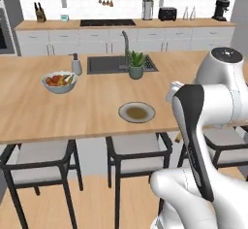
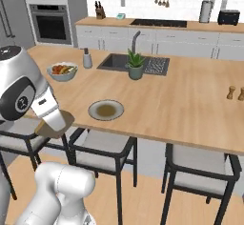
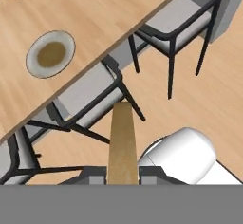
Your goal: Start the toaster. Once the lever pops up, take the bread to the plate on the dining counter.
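Observation:
My gripper [image 3: 122, 173] is shut on the bread [image 3: 121, 142], a tan-brown slice seen edge-on between the two dark fingertips [image 3: 96, 172]. In the right base view the gripper [image 2: 53, 124] holds the bread [image 2: 58, 126] just off the near edge of the dining counter [image 2: 190, 109], above the stools. The round grey plate [image 3: 50, 54] with its brownish centre lies bare on the light wood, up and to the left of the slice. This plate [image 1: 137, 112] [image 2: 106, 110] sits near the counter's front edge. The black toaster [image 1: 167, 13] [image 2: 228, 17] stands far off on the wall-side counter.
A fruit bowl [image 1: 59, 81], a soap dispenser [image 1: 76, 65], a potted plant [image 1: 136, 64] and the dark sink [image 1: 109, 64] with its faucet lie beyond the plate. Two shakers [image 2: 236, 93] stand at the right. Black-framed stools [image 1: 138, 150] line the counter's near side.

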